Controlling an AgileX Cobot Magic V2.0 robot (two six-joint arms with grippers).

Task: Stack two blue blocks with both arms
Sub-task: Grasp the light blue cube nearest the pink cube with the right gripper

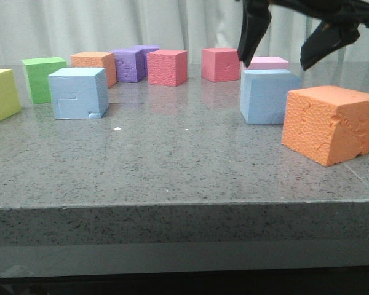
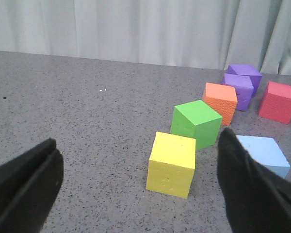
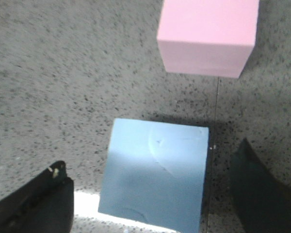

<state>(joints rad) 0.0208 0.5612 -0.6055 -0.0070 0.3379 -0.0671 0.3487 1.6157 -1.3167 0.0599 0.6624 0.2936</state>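
One pale blue block (image 1: 79, 92) sits on the left of the grey table; it also shows in the left wrist view (image 2: 264, 153), partly behind a finger. The other blue block (image 1: 267, 96) sits on the right, and in the right wrist view (image 3: 155, 172) it lies between the fingers. My right gripper (image 1: 276, 63) hangs open just above this block, not touching it; it also shows in its own view (image 3: 150, 156). My left gripper (image 2: 138, 138) is open and empty over bare table, short of the yellow cube; it is out of the front view.
A large orange cube (image 1: 329, 123) stands close to the right blue block's right side. A pink cube (image 1: 267, 62) sits just behind it (image 3: 208, 36). Yellow (image 1: 0, 95), green (image 1: 43, 78), orange (image 1: 95, 64), purple (image 1: 130, 64) and red (image 1: 167, 66) cubes line the back left.
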